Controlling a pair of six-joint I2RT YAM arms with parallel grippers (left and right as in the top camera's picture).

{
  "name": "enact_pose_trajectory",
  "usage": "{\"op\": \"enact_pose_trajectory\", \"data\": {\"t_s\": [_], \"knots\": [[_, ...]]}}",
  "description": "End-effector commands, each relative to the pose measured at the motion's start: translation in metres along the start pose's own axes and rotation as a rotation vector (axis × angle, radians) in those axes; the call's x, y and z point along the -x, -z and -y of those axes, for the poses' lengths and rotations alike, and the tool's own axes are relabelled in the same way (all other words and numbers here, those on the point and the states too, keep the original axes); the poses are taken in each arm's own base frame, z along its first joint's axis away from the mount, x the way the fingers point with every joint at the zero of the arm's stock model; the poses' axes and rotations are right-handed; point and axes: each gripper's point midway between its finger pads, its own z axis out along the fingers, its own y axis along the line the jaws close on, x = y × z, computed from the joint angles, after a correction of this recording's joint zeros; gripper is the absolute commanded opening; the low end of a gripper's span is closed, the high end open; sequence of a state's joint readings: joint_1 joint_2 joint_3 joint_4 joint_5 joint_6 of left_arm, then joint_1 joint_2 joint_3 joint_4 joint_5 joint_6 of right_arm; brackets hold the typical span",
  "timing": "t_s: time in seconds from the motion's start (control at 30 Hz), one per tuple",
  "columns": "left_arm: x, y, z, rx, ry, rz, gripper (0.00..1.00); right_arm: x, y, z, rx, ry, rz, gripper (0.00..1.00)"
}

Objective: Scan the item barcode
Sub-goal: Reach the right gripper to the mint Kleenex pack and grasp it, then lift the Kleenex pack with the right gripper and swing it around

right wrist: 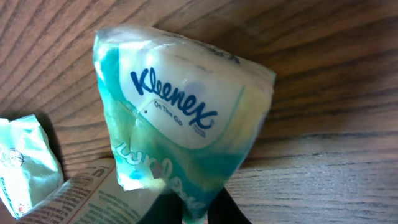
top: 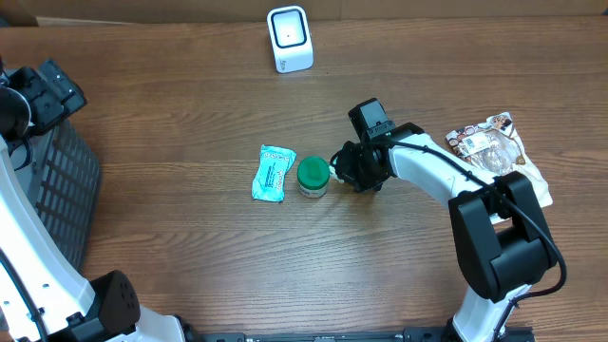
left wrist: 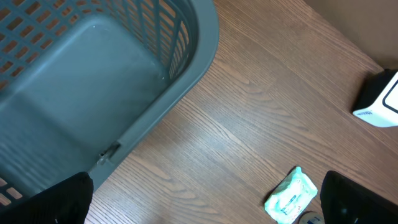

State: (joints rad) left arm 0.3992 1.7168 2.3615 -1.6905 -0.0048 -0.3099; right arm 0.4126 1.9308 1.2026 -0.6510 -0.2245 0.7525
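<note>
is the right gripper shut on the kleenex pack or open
Shut on it: in the right wrist view the right gripper pinches the lower edge of the Kleenex pack between its dark fingers.

The tissue pack [right wrist: 186,112] was teal, white and pale yellow, with dark blue lettering on a white patch. The second packet [top: 274,173] was teal with white print. My right gripper [right wrist: 196,210] was black, the scanner [top: 289,39] white, the basket [left wrist: 199,56] a grey lattice, the table [top: 171,114] brown wood grain, the bag [top: 489,142] brown and white.
</note>
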Motion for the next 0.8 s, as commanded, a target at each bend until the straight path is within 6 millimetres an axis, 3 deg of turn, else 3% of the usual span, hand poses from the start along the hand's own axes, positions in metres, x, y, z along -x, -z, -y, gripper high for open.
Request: {"op": "enact_pose_trajectory", "data": {"t_s": [0.0, 0.13, 0.27, 0.37, 0.4, 0.47, 0.6, 0.67, 0.77], "knots": [[0.002, 0.009, 0.000, -0.003, -0.018, 0.029, 1.00, 0.003, 0.006, 0.013, -0.052, 0.207, 0.003, 0.06], [0.002, 0.009, 0.000, -0.003, -0.018, 0.029, 0.99, 0.013, 0.027, 0.027, -0.086, 0.506, -0.039, 0.04], [0.002, 0.009, 0.000, -0.003, -0.018, 0.029, 1.00, 0.028, 0.035, 0.041, -0.091, 0.628, -0.039, 0.06], [0.002, 0.009, 0.000, -0.003, -0.018, 0.029, 1.00, 0.032, 0.038, 0.044, -0.047, 0.706, -0.046, 0.27], [0.002, 0.009, 0.000, -0.003, -0.018, 0.029, 1.00, 0.032, 0.039, 0.044, -0.028, 0.705, -0.049, 0.46], [0.002, 0.009, 0.000, -0.003, -0.018, 0.029, 1.00, 0.032, 0.040, 0.044, -0.009, 0.686, -0.055, 0.59], [0.002, 0.009, 0.000, -0.003, -0.018, 0.029, 1.00, 0.029, 0.052, 0.044, 0.052, 0.494, -0.103, 0.58], [0.002, 0.009, 0.000, -0.003, -0.018, 0.029, 1.00, 0.026, 0.061, 0.056, 0.049, 0.225, -0.157, 0.56], [0.002, 0.009, 0.000, -0.003, -0.018, 0.029, 1.00, 0.017, 0.067, 0.066, 0.058, 0.081, -0.222, 0.61]]}}
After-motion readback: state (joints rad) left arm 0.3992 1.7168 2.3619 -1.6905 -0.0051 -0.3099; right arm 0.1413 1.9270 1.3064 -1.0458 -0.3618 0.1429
